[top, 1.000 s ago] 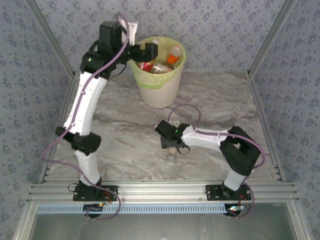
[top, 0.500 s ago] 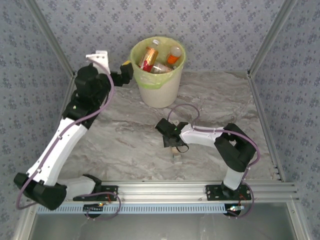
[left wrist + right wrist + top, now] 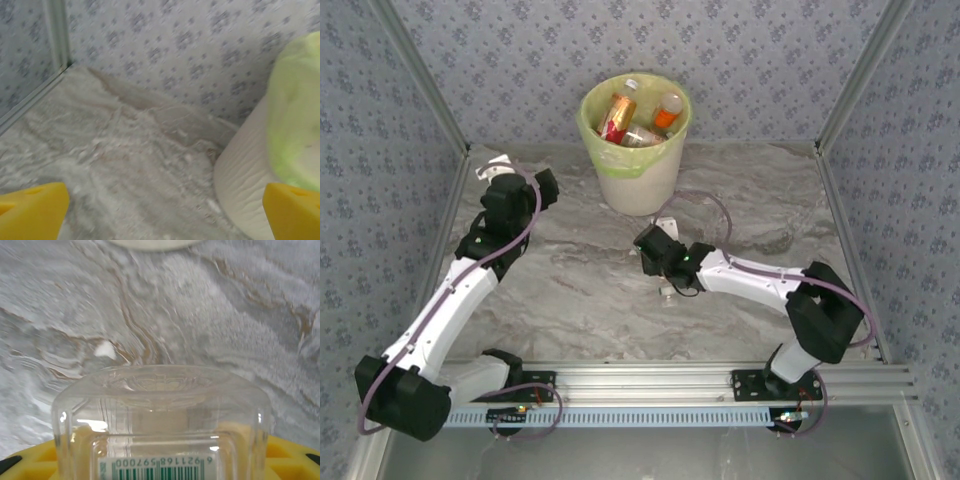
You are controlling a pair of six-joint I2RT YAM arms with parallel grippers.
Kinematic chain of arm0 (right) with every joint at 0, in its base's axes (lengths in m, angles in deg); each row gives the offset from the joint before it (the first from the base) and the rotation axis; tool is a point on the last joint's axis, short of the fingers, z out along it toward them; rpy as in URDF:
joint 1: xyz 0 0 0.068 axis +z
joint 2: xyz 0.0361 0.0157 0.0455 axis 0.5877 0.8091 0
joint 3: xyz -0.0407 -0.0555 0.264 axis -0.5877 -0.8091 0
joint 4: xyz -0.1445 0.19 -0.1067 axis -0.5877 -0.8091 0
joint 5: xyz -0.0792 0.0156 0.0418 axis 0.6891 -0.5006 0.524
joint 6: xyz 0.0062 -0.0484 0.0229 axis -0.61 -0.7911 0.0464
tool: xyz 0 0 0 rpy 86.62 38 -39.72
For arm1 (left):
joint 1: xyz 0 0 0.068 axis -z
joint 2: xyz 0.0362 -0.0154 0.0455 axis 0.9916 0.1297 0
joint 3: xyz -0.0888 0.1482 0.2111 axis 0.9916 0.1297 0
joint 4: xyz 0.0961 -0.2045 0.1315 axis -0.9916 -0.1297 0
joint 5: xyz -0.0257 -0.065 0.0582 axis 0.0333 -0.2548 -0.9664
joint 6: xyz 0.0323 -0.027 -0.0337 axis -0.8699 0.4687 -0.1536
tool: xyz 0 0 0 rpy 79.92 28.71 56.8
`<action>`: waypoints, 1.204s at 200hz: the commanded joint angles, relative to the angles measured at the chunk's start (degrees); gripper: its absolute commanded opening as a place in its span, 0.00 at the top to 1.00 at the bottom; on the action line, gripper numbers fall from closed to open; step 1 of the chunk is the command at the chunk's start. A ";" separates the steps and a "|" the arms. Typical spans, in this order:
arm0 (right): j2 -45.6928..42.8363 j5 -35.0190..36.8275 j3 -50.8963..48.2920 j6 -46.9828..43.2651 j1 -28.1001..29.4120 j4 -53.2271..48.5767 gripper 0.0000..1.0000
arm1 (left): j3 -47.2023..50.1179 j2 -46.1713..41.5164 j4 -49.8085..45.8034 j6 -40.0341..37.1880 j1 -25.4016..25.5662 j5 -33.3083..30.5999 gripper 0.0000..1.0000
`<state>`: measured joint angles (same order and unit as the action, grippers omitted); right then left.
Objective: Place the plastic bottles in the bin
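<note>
We see a marbled grey table [image 3: 570, 290], matt and faintly grainy, boxed in by patterned walls [image 3: 740, 50] on metal posts. The bin [image 3: 640, 190] is a round, white, tapered bucket with lightly ribbed sides. A pale yellow-green bag [image 3: 620, 165] is folded over its rim, and it stands at the far middle of the table. Several bottles [image 3: 617, 115] lie inside it, showing red, orange and clear parts. The right gripper [image 3: 658, 258] clamps one clear, square-shouldered bottle [image 3: 160, 425] between yellow fingers [image 3: 292, 455]. Its barcode label faces the wrist camera, and it sits low over the table in front of the bin. The left gripper [image 3: 162, 215] hangs just left of the bin, jaws wide apart with nothing between them. Open tabletop lies between the two grippers and toward the left wall.
</note>
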<state>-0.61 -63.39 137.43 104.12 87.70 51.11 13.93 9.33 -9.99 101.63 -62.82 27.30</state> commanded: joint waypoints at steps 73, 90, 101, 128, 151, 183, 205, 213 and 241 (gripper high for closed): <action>-13.04 0.66 6.60 -14.97 -3.55 14.12 0.59 | 8.36 -3.68 -3.99 10.51 -5.65 0.72 0.00; -12.33 -1.36 12.13 -16.68 -6.78 14.12 0.59 | 8.53 -3.50 -4.27 10.34 -6.23 0.61 0.00; -11.07 -4.70 15.58 -15.66 -9.97 13.85 0.59 | 8.87 -3.59 -4.14 10.34 -6.60 0.58 0.01; -5.38 -10.93 24.33 -13.96 -16.02 15.10 0.59 | 9.94 -4.14 -3.56 10.55 -7.40 1.01 0.00; 2.27 -15.18 34.64 -12.00 -19.63 13.65 0.58 | 10.52 -4.67 -3.54 10.63 -7.85 1.27 0.00; 12.32 -22.12 49.96 -8.40 -22.88 12.43 0.58 | 10.54 -5.54 -4.60 10.09 -8.39 1.07 0.01; 19.55 -23.15 59.66 -7.02 -23.71 10.07 0.57 | 10.88 -6.22 -4.97 9.90 -8.82 0.83 0.00; 21.55 -22.68 62.41 -7.48 -23.74 9.08 0.57 | 10.88 -6.64 -5.23 9.73 -8.98 0.85 0.00; 28.11 -19.19 70.46 -9.57 -23.99 5.73 0.56 | 11.82 -8.10 -5.50 9.48 -9.29 0.31 0.01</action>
<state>22.23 -83.65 199.68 95.46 64.03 60.83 25.32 3.54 -14.30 111.60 -71.59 28.42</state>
